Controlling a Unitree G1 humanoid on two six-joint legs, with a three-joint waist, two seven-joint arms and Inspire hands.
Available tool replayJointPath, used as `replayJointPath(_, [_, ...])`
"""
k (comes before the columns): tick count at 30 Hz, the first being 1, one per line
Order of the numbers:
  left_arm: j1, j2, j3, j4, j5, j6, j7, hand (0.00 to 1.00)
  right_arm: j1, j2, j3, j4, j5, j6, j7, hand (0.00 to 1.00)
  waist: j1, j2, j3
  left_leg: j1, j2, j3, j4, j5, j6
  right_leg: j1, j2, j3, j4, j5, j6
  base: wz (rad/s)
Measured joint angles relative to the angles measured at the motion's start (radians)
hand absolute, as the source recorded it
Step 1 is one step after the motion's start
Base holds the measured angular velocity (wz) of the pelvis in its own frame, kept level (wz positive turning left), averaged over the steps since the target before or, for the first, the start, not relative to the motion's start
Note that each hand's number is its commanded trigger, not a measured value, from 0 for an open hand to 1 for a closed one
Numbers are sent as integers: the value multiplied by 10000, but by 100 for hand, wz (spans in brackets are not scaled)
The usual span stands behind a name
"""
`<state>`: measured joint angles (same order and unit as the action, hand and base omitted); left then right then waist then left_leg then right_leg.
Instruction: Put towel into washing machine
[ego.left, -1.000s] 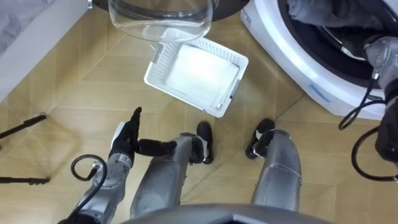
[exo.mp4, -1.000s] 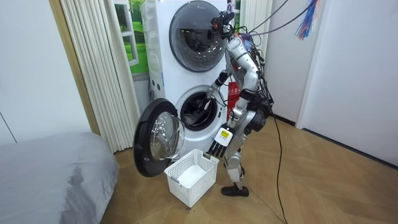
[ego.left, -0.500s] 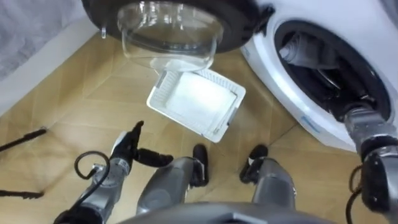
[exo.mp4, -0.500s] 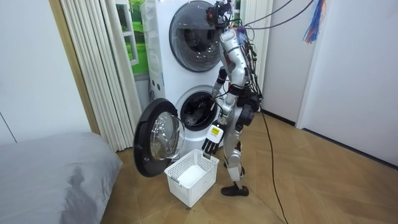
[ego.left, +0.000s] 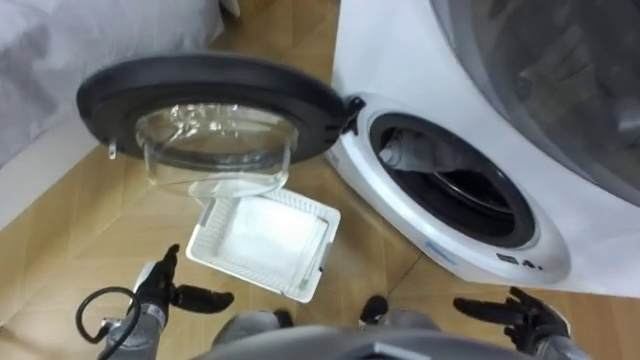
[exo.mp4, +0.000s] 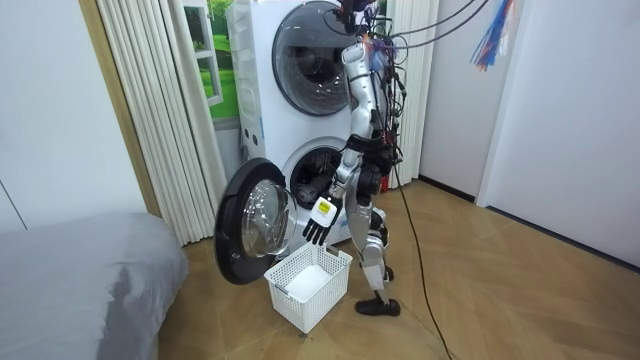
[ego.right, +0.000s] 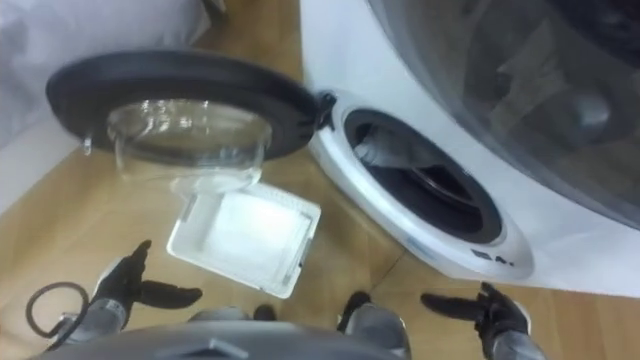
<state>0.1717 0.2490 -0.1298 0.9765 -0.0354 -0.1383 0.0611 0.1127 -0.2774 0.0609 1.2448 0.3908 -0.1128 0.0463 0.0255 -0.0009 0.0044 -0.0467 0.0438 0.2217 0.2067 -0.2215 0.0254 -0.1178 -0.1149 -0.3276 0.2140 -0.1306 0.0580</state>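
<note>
The white front-loading washing machine (ego.left: 380, 215) stands at the right, with a second white round-windowed machine (exo.mp4: 318, 45) stacked on it. Its round, dark-rimmed glass door (ego.left: 215, 95) hangs open to the left, and a crumpled grey towel (ego.left: 422, 155) lies inside the drum mouth, at its upper left. The white slatted plastic basket (ego.left: 318, 262) sits on the wooden plank floor (ego.left: 90, 220) below the door, with the grey-covered bed (ego.left: 50, 60) farther left; the left hand (ego.left: 165, 295) is just left of the basket, and the right hand (ego.left: 525, 312) is below the machine's front.

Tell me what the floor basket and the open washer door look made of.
Basket: likely white plastic, matte, with lattice-pierced walls. Washer door: dark ring, probably plastic, around a clear bowl, seemingly glass, see-through with bright reflections.
</note>
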Motion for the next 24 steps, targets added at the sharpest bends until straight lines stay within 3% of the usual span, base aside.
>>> replayJointPath(3, [125,-70,394,53,98,-61,24,0,120,118,-74,1,-451,-41,5,0,-45,114,-5,381,21,233,-279,26,-47,228,78,80,-123,14,-22,-10])
replayJointPath(7, [619,-382,1071,73,25,-152,151,0,192,436,-296,-48,-679,-162,4,0,-74,131,11,776,36,375,-437,-8,-114,509,149,264,-155,20,-32,-14])
replayJointPath(15, [699,-557,1109,510,-14,-133,157,0,272,836,-432,-6,-825,-191,0,0,-87,75,38,1117,62,434,-737,-64,-203,631,243,424,-169,119,-51,-6])
replayJointPath(24, [328,-953,1361,970,67,626,149,0,261,918,-535,-2,-1142,34,17,0,-239,100,-3,1360,154,498,-714,-109,-275,859,413,670,-326,141,-71,-5])
